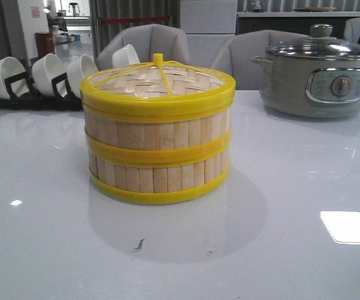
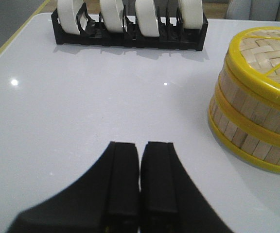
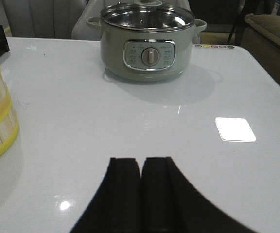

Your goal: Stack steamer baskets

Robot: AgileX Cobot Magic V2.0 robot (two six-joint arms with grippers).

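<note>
Steamer baskets (image 1: 158,150) stand stacked upright on the desk (image 1: 280,206), lid (image 1: 158,81) on top; left hand (image 2: 140,179) and right hand (image 3: 141,189) clenched, empty.

A grey electric pot (image 1: 317,78) with a glass lid stands on the glossy white table (image 1: 280,206), opposite a black rack (image 1: 33,99) holding white bowls (image 1: 49,72).

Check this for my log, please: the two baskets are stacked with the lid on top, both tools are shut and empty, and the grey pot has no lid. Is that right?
Not quite: the grey pot does have a lid, a glass one with a knob, clear in the right wrist view. The rest holds: the steamer baskets are stacked under the woven lid, and the left tool and right tool are shut on nothing.
</note>
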